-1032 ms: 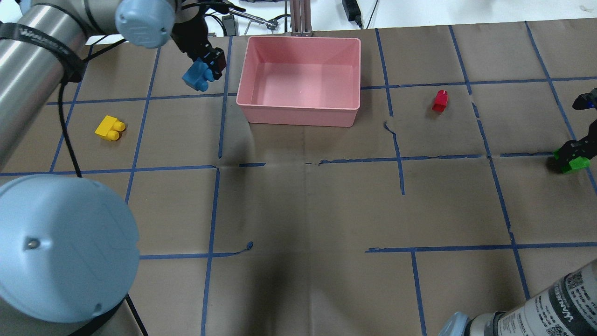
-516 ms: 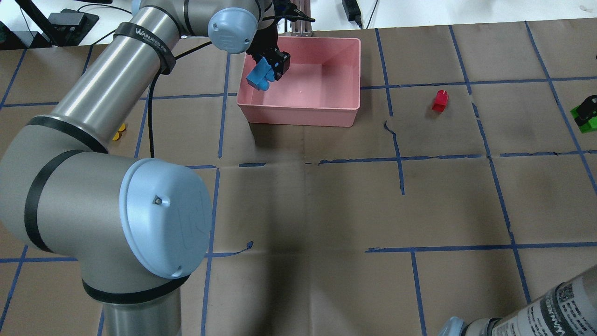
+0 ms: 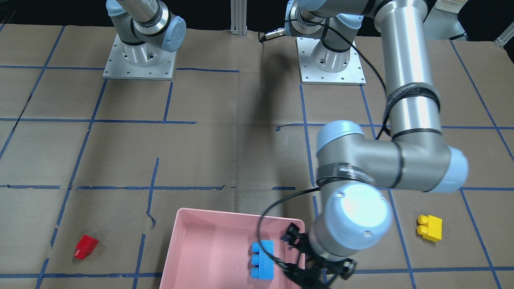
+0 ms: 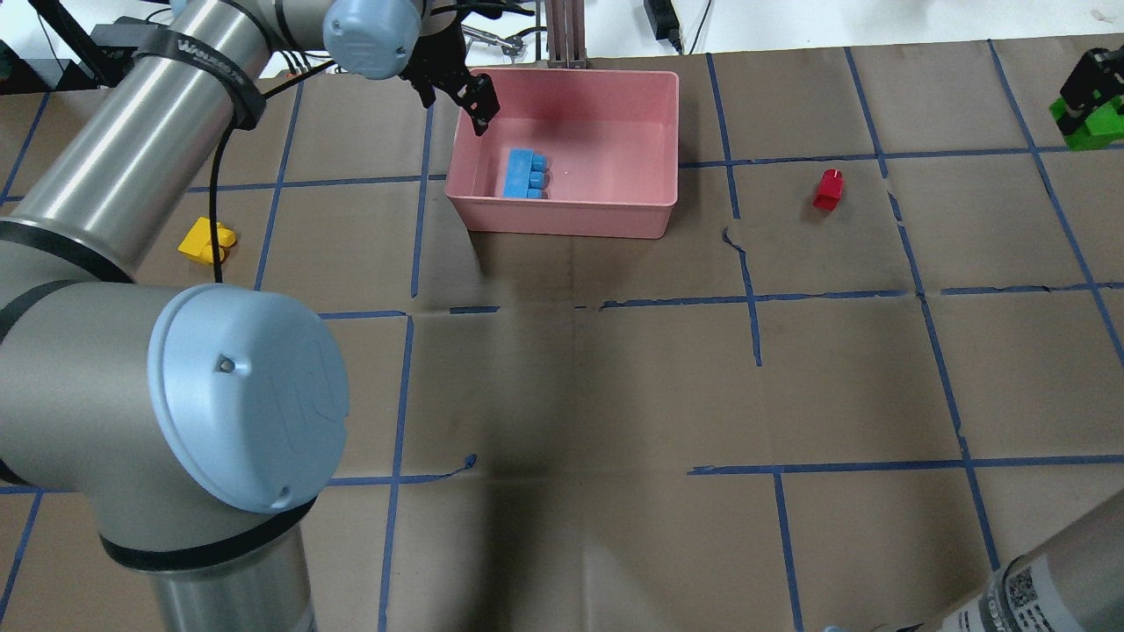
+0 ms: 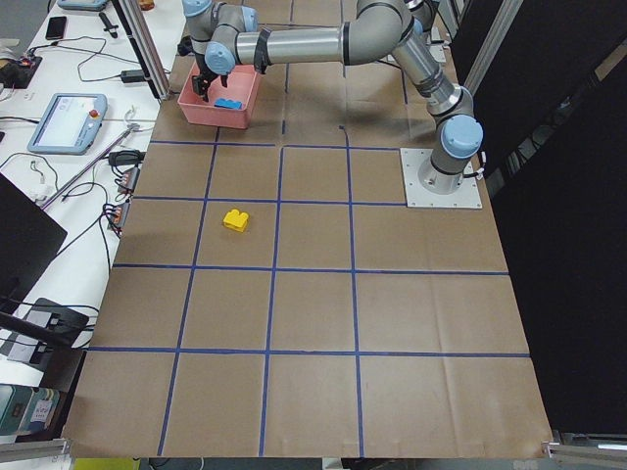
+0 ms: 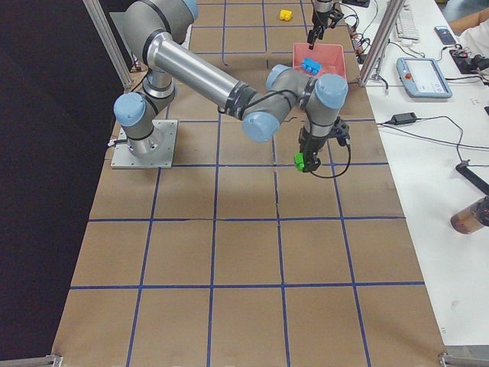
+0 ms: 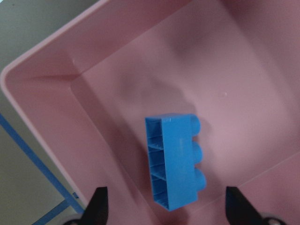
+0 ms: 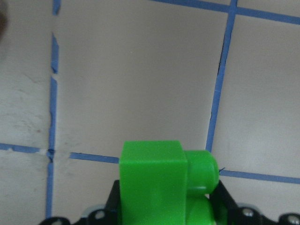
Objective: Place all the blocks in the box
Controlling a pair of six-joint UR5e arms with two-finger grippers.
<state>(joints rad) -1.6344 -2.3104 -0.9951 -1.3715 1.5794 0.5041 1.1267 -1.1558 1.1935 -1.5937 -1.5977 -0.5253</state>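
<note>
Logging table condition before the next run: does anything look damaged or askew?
The brown paper cover is whole near the red block, but its blue tape is broken there. In the box, the blue block lies on its side, studs sideways.

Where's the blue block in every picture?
Front-facing: blue block bottom middle.
Overhead: blue block top, left of centre.
Exterior left: blue block top left.
Exterior right: blue block top, right of centre.
Left wrist: blue block centre.
Right wrist: not in it.
Landmark: pink box holding it.
</note>
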